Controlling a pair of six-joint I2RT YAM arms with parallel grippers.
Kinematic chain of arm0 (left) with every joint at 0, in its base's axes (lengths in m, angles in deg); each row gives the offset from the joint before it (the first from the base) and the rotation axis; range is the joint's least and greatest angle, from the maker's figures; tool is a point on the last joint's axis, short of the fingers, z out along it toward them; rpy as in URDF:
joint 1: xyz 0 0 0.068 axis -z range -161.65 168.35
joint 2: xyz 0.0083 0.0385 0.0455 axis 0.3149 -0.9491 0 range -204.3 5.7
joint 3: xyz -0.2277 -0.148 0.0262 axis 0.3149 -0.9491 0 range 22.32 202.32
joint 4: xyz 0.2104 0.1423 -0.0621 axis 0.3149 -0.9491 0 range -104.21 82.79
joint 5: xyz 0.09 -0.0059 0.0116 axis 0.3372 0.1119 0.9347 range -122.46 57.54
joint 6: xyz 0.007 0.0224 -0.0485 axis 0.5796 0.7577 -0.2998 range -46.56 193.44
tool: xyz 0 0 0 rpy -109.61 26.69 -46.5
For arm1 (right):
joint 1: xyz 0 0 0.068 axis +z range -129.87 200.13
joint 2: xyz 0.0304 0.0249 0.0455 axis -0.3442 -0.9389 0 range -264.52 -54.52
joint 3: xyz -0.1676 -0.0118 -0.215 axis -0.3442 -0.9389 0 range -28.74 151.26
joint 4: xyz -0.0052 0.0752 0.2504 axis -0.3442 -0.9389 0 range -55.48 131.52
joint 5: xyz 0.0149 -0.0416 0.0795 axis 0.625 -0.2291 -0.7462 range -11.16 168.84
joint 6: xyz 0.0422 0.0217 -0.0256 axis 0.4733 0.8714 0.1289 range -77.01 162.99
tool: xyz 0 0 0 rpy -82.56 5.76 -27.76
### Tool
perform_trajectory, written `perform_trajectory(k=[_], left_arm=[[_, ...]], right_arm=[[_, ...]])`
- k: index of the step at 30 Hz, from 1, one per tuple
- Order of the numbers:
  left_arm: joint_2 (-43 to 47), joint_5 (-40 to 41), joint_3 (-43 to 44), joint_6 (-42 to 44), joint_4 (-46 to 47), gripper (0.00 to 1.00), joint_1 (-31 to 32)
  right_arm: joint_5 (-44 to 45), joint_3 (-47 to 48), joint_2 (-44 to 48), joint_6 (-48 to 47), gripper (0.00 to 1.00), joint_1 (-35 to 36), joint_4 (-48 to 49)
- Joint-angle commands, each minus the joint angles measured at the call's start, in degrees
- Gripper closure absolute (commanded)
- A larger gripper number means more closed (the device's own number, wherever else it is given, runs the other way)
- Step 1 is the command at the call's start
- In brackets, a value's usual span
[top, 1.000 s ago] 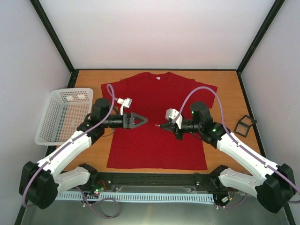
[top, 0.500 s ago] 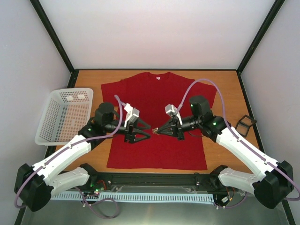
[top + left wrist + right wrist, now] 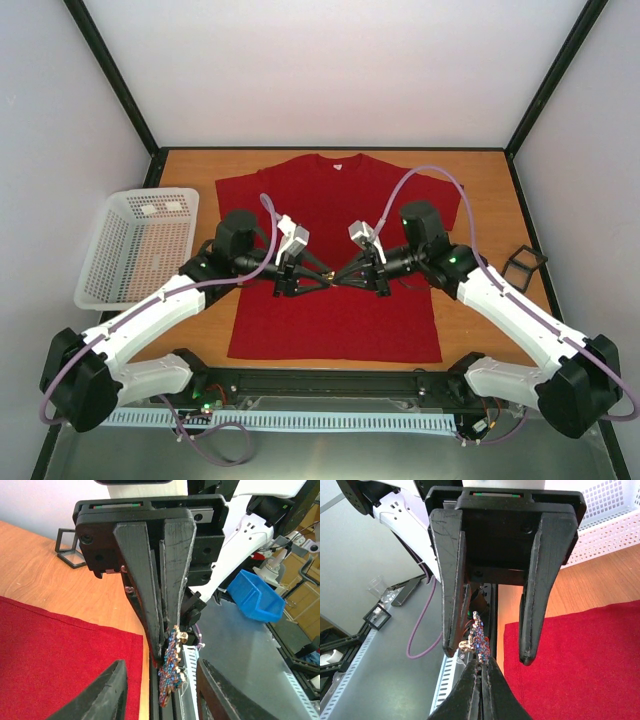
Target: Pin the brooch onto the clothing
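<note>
The T-shirt (image 3: 340,200) lies on the middle of the table (image 3: 490,190), collar at the far side and hem near. The basket (image 3: 100,245) stands just left of it, and a small frame (image 3: 522,267) lies to its right by the table's right edge. Above the shirt's middle, the left gripper (image 3: 322,279) and right gripper (image 3: 340,279) meet tip to tip, with the brooch (image 3: 171,665) between them.

Bright, even lighting with soft shadows; wrist-view backgrounds slightly blurred.

Matt red cloth T-shirt (image 3: 330,320) on smooth wooden table (image 3: 490,190), glittery beaded brooch (image 3: 170,672)
</note>
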Motion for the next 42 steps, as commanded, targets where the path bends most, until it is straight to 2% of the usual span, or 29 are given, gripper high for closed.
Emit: perform_trajectory(k=[1,9,11,12,14,18,21,23,25,28,33,37,42], left_arm=[[-0.3,-2.2,2.5,1.4,1.1,0.64,0.4],[-0.2,-2.5,2.7,2.2,0.0,0.81,0.4],[-0.3,-2.1,3.1,2.8,-0.5,0.89,0.4],[-0.2,-1.5,3.4,3.4,-0.8,0.98,0.4],[0.6,1.4,3.3,4.1,-1.0,0.99,0.4],[3.4,9.5,1.8,4.0,-0.1,0.99,0.4],[5.6,17.4,0.3,2.2,0.6,0.99,0.4],[6.9,24.4,-0.2,-1.3,0.3,0.99,0.4],[7.5,31.3,-0.4,-5.9,-0.2,0.99,0.2],[7.1,34.6,-0.8,-11.9,0.3,0.99,-2.8],[2.5,33.1,-0.1,-18.4,0.8,0.99,-13.4],[-3.2,29.2,0.8,-20.5,4.8,0.99,-21.5],[-13.9,26.2,6.0,-19.4,7.5,0.99,-26.9]], right_arm=[[-0.6,2.0,-0.6,-1.1,0.98,-0.2,-0.3],[-0.8,2.5,-1.4,-0.3,0.97,-0.2,1.1],[-0.6,2.7,-1.6,0.1,0.97,-0.2,1.5],[-0.4,2.7,-1.6,0.2,0.97,-0.2,1.6],[1.0,2.7,-1.6,0.6,0.96,-0.2,1.7],[8.4,1.5,0.3,3.2,0.71,-0.2,3.2],[17.6,-0.4,3.5,8.3,0.41,-0.2,5.2],[23.2,-1.8,5.8,10.2,0.22,-0.2,5.6],[32.3,-2.4,6.8,12.7,0.01,-0.2,4.9],[46.8,-1.6,4.9,16.6,0.00,-0.9,2.7],[57.2,-1.0,-5.4,12.1,0.00,-1.7,12.0],[59.8,7.2,-20.4,6.4,0.01,-1.8,14.9],[59.7,22.4,-39.6,-1.9,0.08,-1.9,14.1]])
